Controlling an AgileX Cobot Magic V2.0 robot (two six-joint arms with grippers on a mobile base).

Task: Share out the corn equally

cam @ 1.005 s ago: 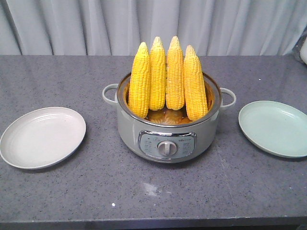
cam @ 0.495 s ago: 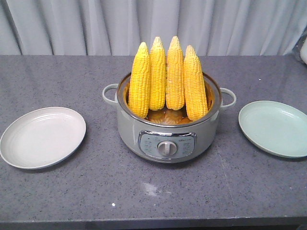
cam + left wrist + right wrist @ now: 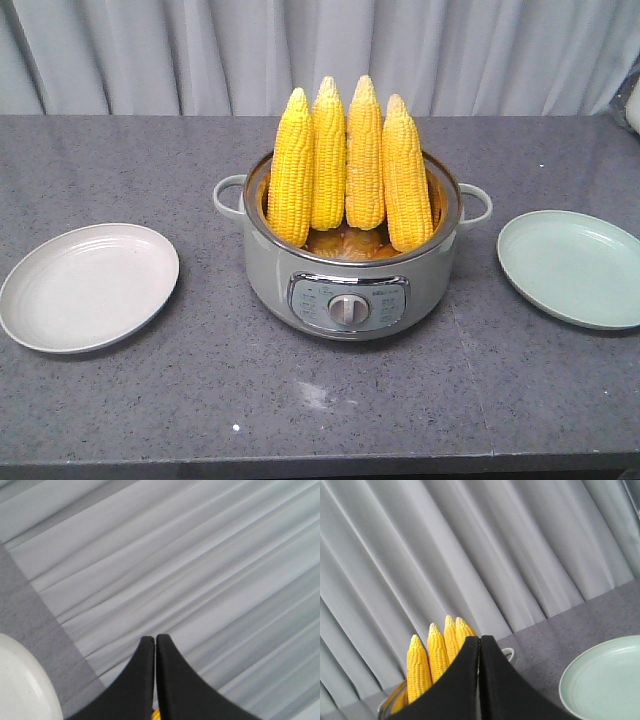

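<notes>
Grey speckled countertop [image 3: 120, 420] fills the front view, backed by a pale pleated curtain [image 3: 130, 50]. At its middle stands a round grey-green electric pot [image 3: 270, 275] with 2 side handles and a silver control panel whose dial [image 3: 345, 309] faces the camera. The corn [image 3: 348, 165], 4 bright yellow cobs, stands upright inside the pot in a close row, pale tapered tips up, resting against the far rim, with most of each cob above the rim. A cream plate [image 3: 90, 288] lies on the countertop to the pot's left and a pale green plate [image 3: 572, 268] to its right, each apart from the pot. In the left wrist view the left gripper [image 3: 155, 640] points toward the curtain, its 2 black fingers pressed together tip to tip with nothing between them; the cream plate's edge shows at the lower left. In the right wrist view the right gripper [image 3: 480, 639] is likewise closed, tips touching and holding nothing, with the cobs behind it to the left and the pale green plate at the lower right.
</notes>
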